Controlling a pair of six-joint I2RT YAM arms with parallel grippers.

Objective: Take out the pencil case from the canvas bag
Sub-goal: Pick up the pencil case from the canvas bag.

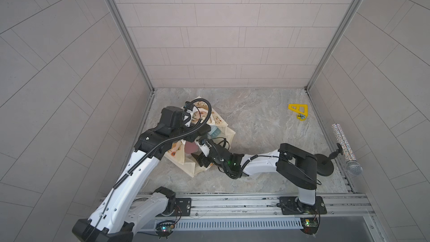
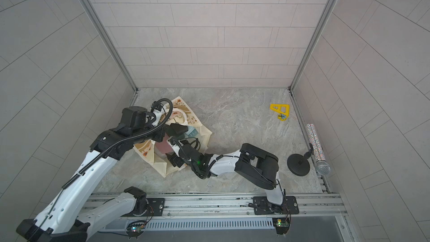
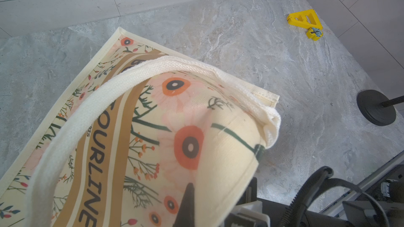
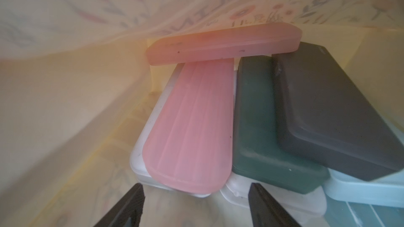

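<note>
Right end effector (image 4: pixel 196 187), jaws parted, faces the pink pencil case (image 4: pixel 188 127) inside the canvas bag (image 1: pixel 229 133) at 9 o'clock on the tabletop (image 1: pixel 256 117), its rim clenched by the left end effector (image 3: pixel 196 201); closing may also pinch the white case (image 4: pixel 140 160) beneath.

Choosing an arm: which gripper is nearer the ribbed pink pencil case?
Right: the right gripper is inside the canvas bag, facing the pencil case; the left gripper clamps the bag's wall.

Both top views look steeply down from overhead and share nearly the whole scene. Each wrist camera sits close behind its pincer. The left gripper (image 3: pixel 189 195) view faces the canvas bag (image 3: pixel 175 116) exterior; the right gripper (image 4: pixel 195 193) view faces its interior.
</note>
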